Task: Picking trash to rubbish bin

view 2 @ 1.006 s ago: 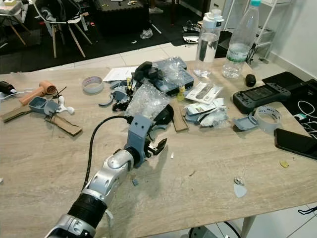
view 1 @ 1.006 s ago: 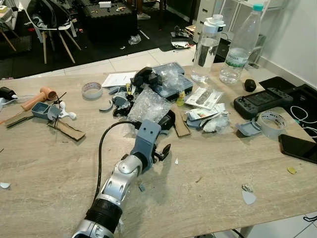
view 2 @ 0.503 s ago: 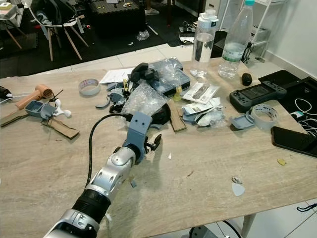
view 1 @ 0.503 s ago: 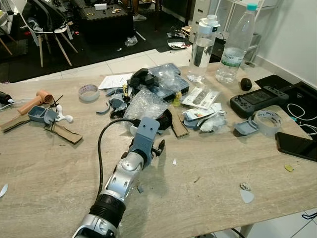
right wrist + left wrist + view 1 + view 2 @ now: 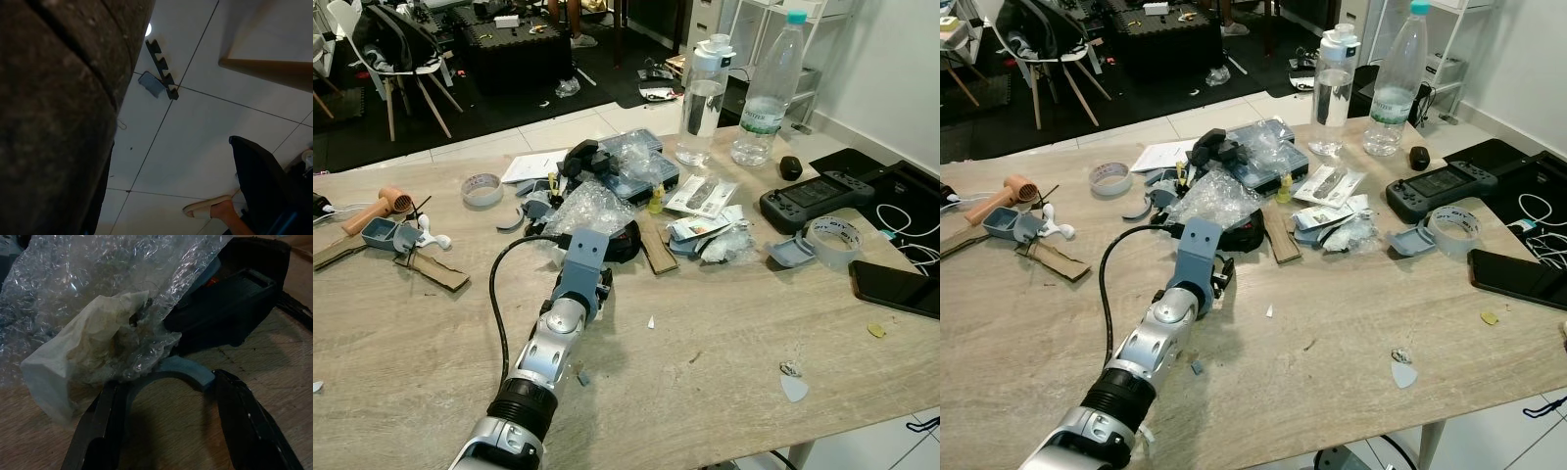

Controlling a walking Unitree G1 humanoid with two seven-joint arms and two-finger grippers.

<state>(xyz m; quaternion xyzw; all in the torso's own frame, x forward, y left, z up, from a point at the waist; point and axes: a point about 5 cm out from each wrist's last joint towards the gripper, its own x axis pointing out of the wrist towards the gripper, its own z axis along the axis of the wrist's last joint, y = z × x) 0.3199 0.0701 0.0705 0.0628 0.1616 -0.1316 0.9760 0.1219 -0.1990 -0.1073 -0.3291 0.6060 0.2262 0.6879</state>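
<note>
The wooden table (image 5: 734,333) has a broad bare stretch along its near edge and right of the left arm, while clutter crowds its middle and far side, where a tall water bottle (image 5: 764,93) and a clear flask (image 5: 702,98), both partly filled, stand near the far edge. The left gripper (image 5: 166,426) lies low on the tabletop at the near edge of the heap, its black fingers (image 5: 254,426) spread wide apart and holding nothing, with a curved grey-blue piece (image 5: 181,372) between them. Just ahead of it lies the crumpled bubble wrap (image 5: 88,289) with a wad of pale paper (image 5: 83,357) in its folds, beside a black box (image 5: 230,298); the right gripper hangs below the table over the tiled floor (image 5: 195,127), and I cannot tell how its fingers stand.
</note>
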